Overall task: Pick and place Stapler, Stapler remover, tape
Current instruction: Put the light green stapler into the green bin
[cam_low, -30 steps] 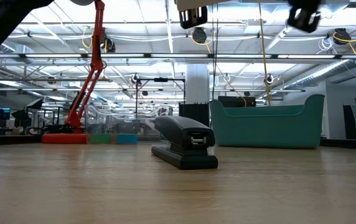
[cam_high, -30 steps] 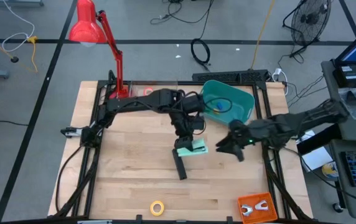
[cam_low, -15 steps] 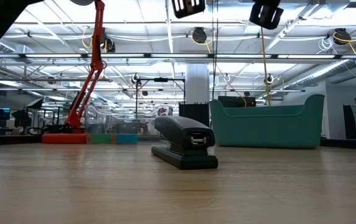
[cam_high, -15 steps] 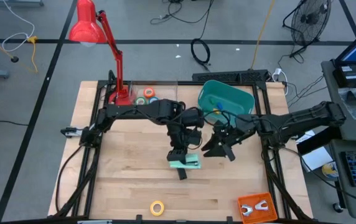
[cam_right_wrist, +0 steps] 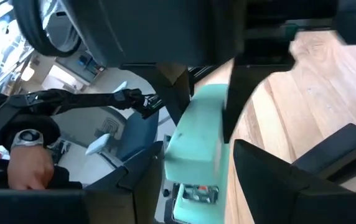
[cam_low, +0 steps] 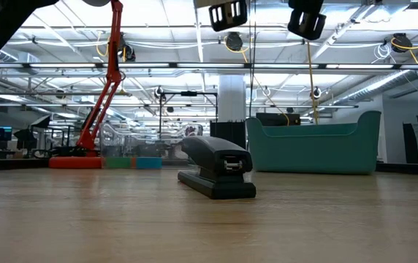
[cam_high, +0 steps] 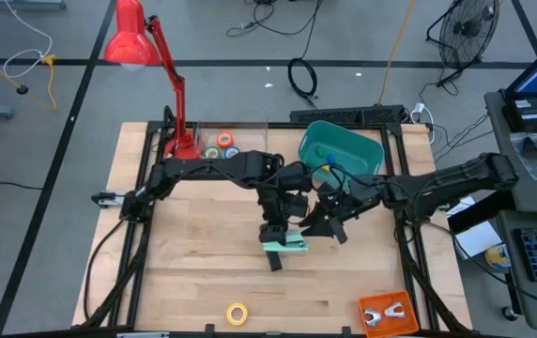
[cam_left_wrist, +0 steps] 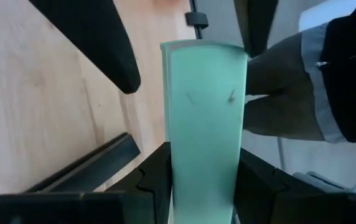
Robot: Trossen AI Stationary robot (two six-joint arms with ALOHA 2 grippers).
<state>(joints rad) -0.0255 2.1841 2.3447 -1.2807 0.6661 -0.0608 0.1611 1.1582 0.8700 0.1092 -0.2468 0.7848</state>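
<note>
A mint-green bar-shaped thing (cam_high: pixel 285 245) with a metal mouth at one end hangs above the table's middle, and my left gripper (cam_high: pixel 273 231) is shut on it. Just below it the black stapler (cam_high: pixel 273 259) lies flat on the wood, also seen in the low view (cam_low: pixel 216 174). My right gripper (cam_high: pixel 315 227) is open, its fingers (cam_right_wrist: pixel 271 177) on either side of the green bar's free end (cam_right_wrist: pixel 193 146). Small tape rolls (cam_high: pixel 223 145) lie by the lamp base, and a yellow roll (cam_high: pixel 237 313) lies near the front edge. My left gripper pinches the green bar's two long sides (cam_left_wrist: pixel 173 177) between its two fingers. The fingers slant down from the far side and lie along the bar. The bar sticks out past them, lifted clear of the table and the stapler. My right gripper: whether either finger touches the bar, I cannot tell.
A teal bin (cam_high: pixel 358 148) stands at the far right, with a red desk lamp (cam_high: pixel 146 47) at the far left. An orange tray with grey tools in it stands at the near right corner. Bare wood lies to the left and in front of the stapler.
My right gripper has gone toward the table's left, up to the green bar. My left gripper has carried the bar a little toward the near edge, over the stapler's far end. The stapler has stayed where it was.
</note>
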